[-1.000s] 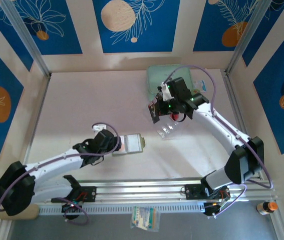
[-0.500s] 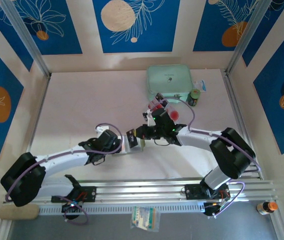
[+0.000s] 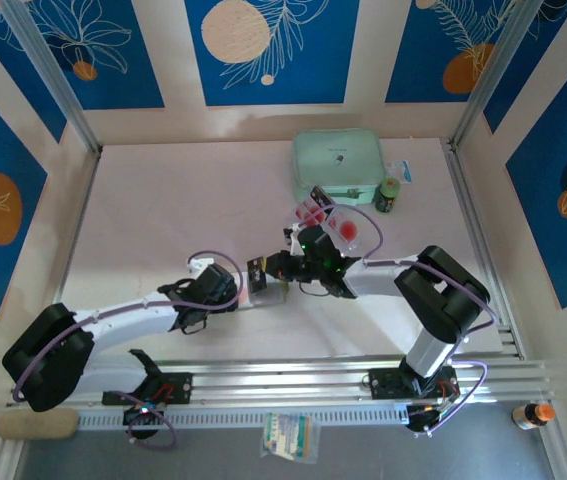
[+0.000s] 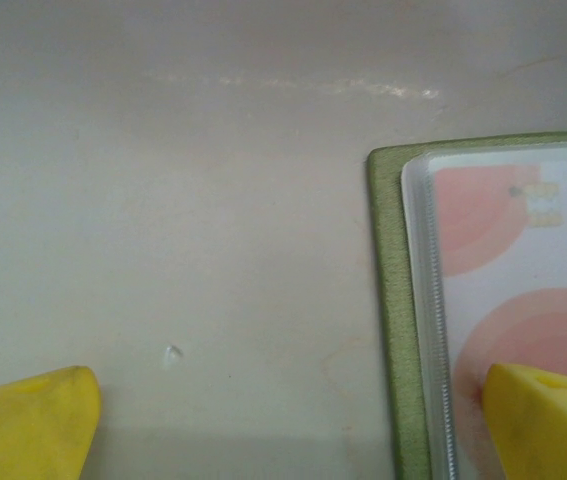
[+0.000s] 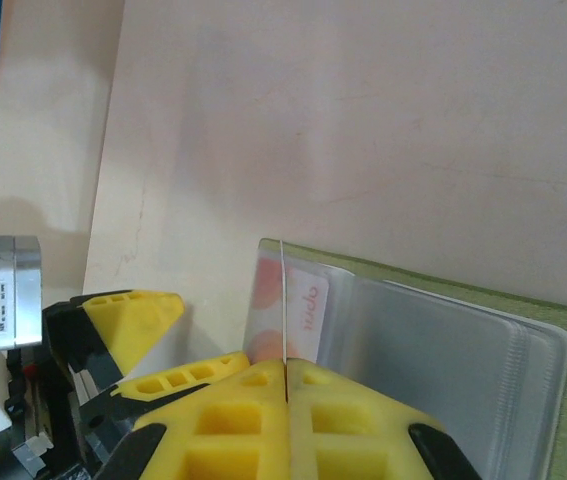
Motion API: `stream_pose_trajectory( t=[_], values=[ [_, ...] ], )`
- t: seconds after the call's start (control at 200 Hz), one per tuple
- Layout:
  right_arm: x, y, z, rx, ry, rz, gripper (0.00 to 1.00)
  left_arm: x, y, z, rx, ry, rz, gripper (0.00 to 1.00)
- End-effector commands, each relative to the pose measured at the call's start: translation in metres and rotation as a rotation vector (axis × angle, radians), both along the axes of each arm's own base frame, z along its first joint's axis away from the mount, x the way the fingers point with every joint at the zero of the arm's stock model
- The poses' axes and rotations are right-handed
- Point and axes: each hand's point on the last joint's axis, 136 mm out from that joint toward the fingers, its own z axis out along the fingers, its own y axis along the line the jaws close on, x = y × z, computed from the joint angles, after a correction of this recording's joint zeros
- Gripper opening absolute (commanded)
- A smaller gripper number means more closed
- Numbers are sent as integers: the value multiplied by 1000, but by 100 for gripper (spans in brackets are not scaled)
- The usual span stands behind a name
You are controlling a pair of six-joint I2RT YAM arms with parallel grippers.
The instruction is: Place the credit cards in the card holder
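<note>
The olive-green card holder (image 4: 387, 300) lies open on the table, its clear sleeves (image 5: 433, 350) facing up. A pale credit card (image 4: 508, 240) with pink round marks sits in a sleeve. My right gripper (image 5: 285, 365) is shut on another credit card (image 5: 282, 295), seen edge-on, standing upright over the holder's left end. In the top view that card (image 3: 257, 270) shows a dark face beside the right gripper (image 3: 269, 268). My left gripper (image 4: 288, 425) is open wide, one fingertip (image 4: 548, 420) over the holder's sleeve and the other on bare table. More cards with red marks (image 3: 343, 228) lie behind.
A clear plastic tray (image 3: 325, 222) stands just behind the right gripper. A mint-green case (image 3: 338, 163) and a small green bottle (image 3: 390, 195) are at the back right. The two grippers are close together over the holder (image 3: 273, 292).
My right arm has swung from the clear tray down and left to the card holder, carrying the card. The left gripper has come down slightly, against the holder's edge.
</note>
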Motion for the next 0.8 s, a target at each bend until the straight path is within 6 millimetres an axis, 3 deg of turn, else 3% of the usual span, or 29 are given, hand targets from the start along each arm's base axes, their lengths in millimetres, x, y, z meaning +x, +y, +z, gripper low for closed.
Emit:
stream_pose_trajectory(
  t=[0.0,0.795],
  values=[
    [1,2,-5,12,-3,-26,0,-6,15,-6,49,25,37,97],
    [0,7,-25,14,53,-32,0,-6,15,-5,44,23,44,96]
  ],
)
